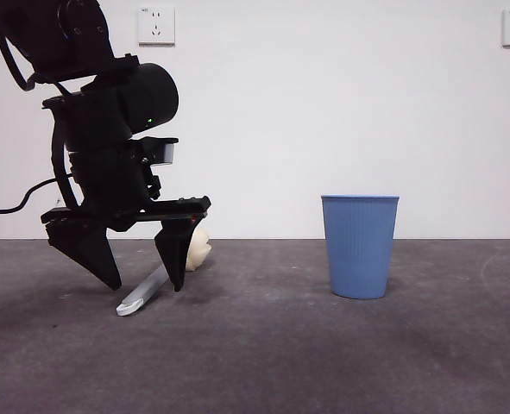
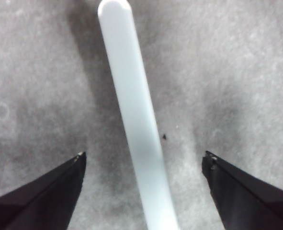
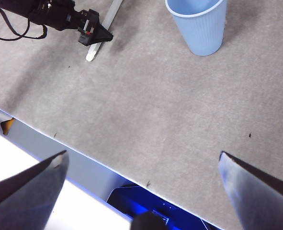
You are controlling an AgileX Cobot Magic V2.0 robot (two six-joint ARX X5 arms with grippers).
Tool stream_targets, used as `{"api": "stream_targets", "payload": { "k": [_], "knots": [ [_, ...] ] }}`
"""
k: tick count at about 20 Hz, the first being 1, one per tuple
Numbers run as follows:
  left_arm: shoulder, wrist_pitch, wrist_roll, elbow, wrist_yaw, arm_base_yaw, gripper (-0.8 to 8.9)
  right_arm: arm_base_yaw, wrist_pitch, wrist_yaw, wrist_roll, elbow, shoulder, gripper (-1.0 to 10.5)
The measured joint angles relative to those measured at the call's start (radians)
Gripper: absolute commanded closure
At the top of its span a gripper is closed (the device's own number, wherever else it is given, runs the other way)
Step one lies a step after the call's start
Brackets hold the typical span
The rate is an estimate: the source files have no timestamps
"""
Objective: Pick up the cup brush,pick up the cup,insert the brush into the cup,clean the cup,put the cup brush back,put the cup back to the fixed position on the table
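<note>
The cup brush (image 1: 147,293) lies on the table (image 1: 263,354) at the left, its cream sponge head (image 1: 198,248) toward the wall and its pale handle tip toward the front. My left gripper (image 1: 144,283) is open and low over it, one jaw on each side of the handle (image 2: 134,120), not touching it. The blue cup (image 1: 360,246) stands upright at the right, empty, and also shows in the right wrist view (image 3: 198,24). My right gripper (image 3: 142,165) is open, high above the table's near edge, far from the cup.
A white wall with two sockets (image 1: 156,24) stands behind the table. The table's near edge (image 3: 84,153) and a blue part of the base (image 3: 146,203) show below my right gripper. A black cable (image 1: 13,205) trails from the left arm.
</note>
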Motion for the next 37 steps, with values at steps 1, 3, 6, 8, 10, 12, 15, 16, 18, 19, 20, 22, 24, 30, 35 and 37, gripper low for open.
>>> {"api": "stream_targets", "payload": {
  "k": [1, 3, 6, 8, 10, 12, 15, 16, 18, 19, 20, 22, 24, 30, 35, 37],
  "knots": [
    [0.002, -0.004, 0.0, 0.0, 0.0, 0.0, 5.49, 0.0, 0.0, 0.0, 0.0, 0.0, 0.0, 3.2],
    [0.009, -0.01, -0.003, 0.0, 0.0, 0.0, 6.52, 0.0, 0.0, 0.0, 0.0, 0.0, 0.0, 3.2],
    [0.012, -0.012, -0.003, 0.0, 0.002, 0.0, 8.01, 0.0, 0.0, 0.0, 0.0, 0.0, 0.0, 3.2],
    [0.012, -0.016, -0.009, 0.0, 0.018, 0.0, 8.22, 0.0, 0.0, 0.0, 0.0, 0.0, 0.0, 3.2],
    [0.012, -0.021, -0.011, 0.002, 0.036, 0.0, 8.22, 0.0, 0.0, 0.0, 0.0, 0.0, 0.0, 3.2],
    [0.007, -0.044, -0.011, 0.003, 0.04, 0.0, 8.22, 0.0, 0.0, 0.0, 0.0, 0.0, 0.0, 3.2],
    [-0.051, -0.095, 0.011, 0.003, 0.048, 0.0, 8.22, 0.001, 0.034, -0.034, 0.021, 0.0, 0.009, 3.2],
    [-0.099, -0.101, 0.026, 0.003, 0.052, 0.0, 8.22, 0.003, 0.069, -0.106, 0.044, 0.0, 0.022, 3.2],
    [-0.204, -0.109, 0.051, 0.003, 0.06, 0.0, 8.22, 0.006, 0.144, -0.261, 0.106, 0.0, 0.068, 3.2],
    [-0.262, -0.122, 0.062, 0.003, 0.07, 0.0, 8.22, 0.007, 0.179, -0.314, 0.137, 0.002, 0.104, 3.2],
    [-0.316, -0.139, 0.076, 0.003, 0.074, 0.0, 8.22, 0.008, 0.198, -0.325, 0.152, 0.003, 0.145, 3.3],
    [-0.423, -0.187, 0.101, 0.003, 0.074, 0.0, 8.22, 0.016, 0.222, -0.235, 0.153, 0.003, 0.24, 3.2],
    [-0.509, -0.222, 0.114, 0.003, 0.074, 0.0, 8.22, 0.052, 0.302, -0.099, 0.15, -0.011, 0.29, 3.2],
    [-0.677, -0.282, 0.135, 0.003, 0.074, 0.0, 8.22, 0.38, 0.75, 0.274, 0.217, -0.25, 0.348, 3.2],
    [-0.713, -0.337, 0.148, 0.003, 0.073, 0.0, 8.22, 0.517, 1.222, 0.555, 0.289, -0.441, 0.426, 3.2],
    [-0.718, -0.35, 0.148, 0.003, 0.073, 0.0, 8.22, 0.508, 1.353, 0.579, 0.289, -0.473, 0.51, 3.2]
  ]
}}
